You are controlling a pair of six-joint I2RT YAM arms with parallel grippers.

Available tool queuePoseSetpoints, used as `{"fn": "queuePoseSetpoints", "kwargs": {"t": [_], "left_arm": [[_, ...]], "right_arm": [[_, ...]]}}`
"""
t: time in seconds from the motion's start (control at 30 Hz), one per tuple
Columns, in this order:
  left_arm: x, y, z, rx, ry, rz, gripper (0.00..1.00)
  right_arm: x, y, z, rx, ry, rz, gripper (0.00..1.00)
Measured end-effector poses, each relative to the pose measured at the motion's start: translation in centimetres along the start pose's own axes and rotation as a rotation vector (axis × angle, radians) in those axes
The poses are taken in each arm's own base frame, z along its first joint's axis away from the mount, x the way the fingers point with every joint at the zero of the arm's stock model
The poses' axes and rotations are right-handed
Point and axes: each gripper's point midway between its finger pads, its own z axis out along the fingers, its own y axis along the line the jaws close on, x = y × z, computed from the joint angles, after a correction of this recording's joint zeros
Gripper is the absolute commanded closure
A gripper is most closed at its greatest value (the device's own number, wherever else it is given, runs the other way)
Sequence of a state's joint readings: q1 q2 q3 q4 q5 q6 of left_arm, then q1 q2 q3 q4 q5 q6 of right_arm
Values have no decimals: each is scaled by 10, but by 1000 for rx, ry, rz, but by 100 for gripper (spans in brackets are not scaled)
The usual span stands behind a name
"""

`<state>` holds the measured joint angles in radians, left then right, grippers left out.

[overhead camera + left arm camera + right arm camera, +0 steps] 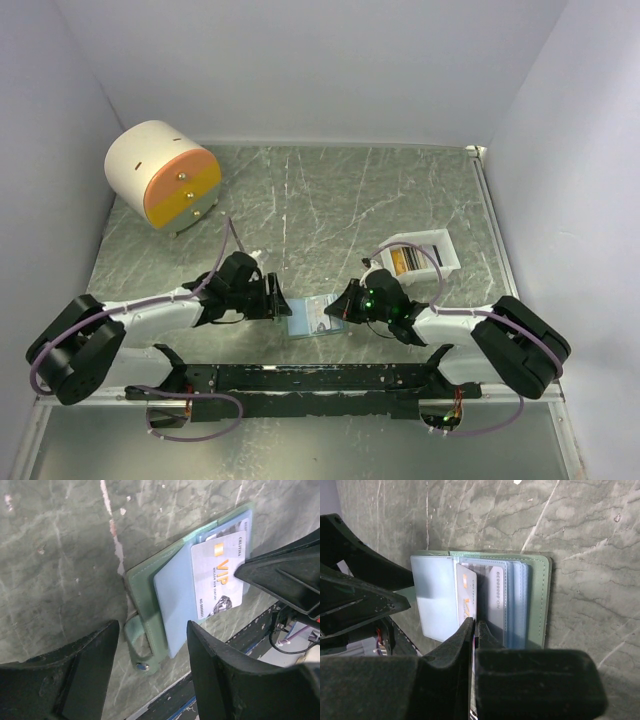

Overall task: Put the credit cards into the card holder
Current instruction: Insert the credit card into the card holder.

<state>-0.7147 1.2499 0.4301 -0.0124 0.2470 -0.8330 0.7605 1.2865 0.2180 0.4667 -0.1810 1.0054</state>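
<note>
The card holder lies open on the tabletop between the two arms. The right pincer is pinched tight on the long edge of one credit card, and the card's long side lies crosswise to the pincer. The left pincer is wide apart and holds nothing, just beside the holder's strap side. I count one holder, two cards at it, and more in the white tray, too small to count.

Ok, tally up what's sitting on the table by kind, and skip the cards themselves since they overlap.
Round drawer cabinet: 1
White tray: 1
Card holder: 1
Total: 3
</note>
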Motion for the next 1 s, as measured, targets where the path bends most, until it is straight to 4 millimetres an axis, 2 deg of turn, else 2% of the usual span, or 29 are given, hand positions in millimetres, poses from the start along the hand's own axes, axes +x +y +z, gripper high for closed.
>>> {"fn": "queuePoseSetpoints", "kwargs": {"t": [0.13,0.37,0.5,0.67,1.0], "left_arm": [[-2,-3,7,24,-1,15,37],[2,-3,12,55,7,19,70],[3,0,13,50,10,17,84],[6,3,18,43,28,12,91],[7,3,18,47,29,13,93]], "right_arm": [[0,0,0,0,-1,0,100],[0,0,0,-2,2,0,100],[0,1,0,-3,2,1,100],[-1,5,0,-22,-4,8,100],[4,2,3,-35,4,25,100]]}}
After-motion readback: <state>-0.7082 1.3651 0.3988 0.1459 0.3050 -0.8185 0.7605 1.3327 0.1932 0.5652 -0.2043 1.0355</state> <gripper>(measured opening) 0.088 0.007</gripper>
